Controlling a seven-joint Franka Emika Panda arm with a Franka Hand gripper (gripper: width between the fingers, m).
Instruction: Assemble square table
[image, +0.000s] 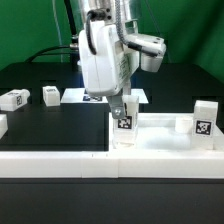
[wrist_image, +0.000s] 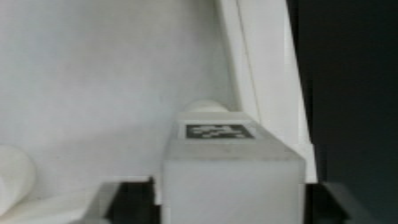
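Note:
The square table's white top lies right of centre, seen in the wrist view as a pale floor with a raised rim. One white tagged leg stands upright in the top's near corner on the exterior view's left. My gripper comes down over this leg. In the wrist view the leg fills the space between my gripper's dark fingers, which sit close on both sides. Whether they still press on it does not show. A second leg stands at the top's right corner.
Two loose tagged legs lie on the black table at the exterior view's left. The marker board lies flat behind the arm. A long white border wall runs along the front.

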